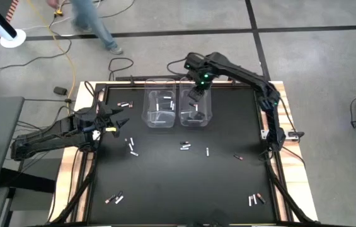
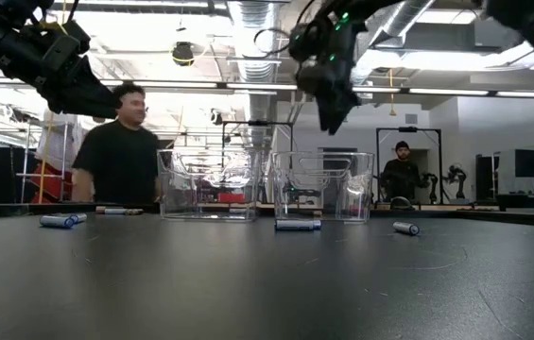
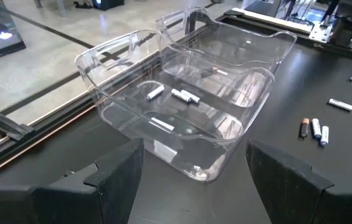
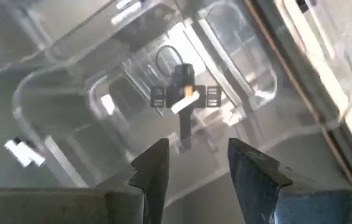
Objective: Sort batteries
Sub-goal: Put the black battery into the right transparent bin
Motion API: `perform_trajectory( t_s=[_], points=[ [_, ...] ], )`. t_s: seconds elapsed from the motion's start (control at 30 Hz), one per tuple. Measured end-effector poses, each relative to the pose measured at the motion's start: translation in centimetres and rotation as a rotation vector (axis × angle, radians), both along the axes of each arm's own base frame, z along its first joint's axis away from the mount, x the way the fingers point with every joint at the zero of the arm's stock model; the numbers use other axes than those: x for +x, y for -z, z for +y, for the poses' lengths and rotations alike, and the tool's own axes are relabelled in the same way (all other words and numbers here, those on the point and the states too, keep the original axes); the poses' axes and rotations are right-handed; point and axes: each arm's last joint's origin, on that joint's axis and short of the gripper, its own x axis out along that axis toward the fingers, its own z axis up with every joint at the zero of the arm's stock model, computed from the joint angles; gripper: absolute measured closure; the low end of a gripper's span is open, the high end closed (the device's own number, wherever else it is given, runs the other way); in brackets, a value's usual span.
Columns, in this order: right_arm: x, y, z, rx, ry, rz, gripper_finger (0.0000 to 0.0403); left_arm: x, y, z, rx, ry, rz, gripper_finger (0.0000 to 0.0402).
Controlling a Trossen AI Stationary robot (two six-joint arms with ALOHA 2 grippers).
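The right arm reaches in from the right edge, elbow bent, its right gripper (image 1: 197, 94) poised high with fingers spread and nothing between them, while the left gripper (image 1: 118, 119) waits high too, jaws apart.

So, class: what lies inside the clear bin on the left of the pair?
Inside the left bin lie several white batteries on its floor. The wall nearest the left wrist camera reflects light, so anything tucked against it cannot be made out.
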Motion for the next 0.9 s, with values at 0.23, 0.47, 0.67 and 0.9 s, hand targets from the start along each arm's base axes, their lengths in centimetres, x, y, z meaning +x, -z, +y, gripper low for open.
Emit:
perform_trajectory(
  t_s=[0.23,0.47,0.67,0.9],
  points=[
    [-3.1,-0.2,3.9,0.024,0.055,-0.001,0.0226,0.1,0.0,-0.1,0.022,0.042,0.015,0.0123],
    [-6.4,2.4,9.5,0.078,0.131,0.031,0.0226,0.1,-0.1,-0.1,0.021,0.05,0.008,0.0123],
    [-9.2,4.5,14.2,0.117,0.231,0.042,0.0226,0.2,-0.1,-0.2,0.008,0.093,-0.005,0.0123],
    [-11.5,7.4,18.2,0.17,0.306,0.137,0.0226,0.3,-0.3,-0.3,0.005,0.122,-0.028,0.0123]
  ],
)
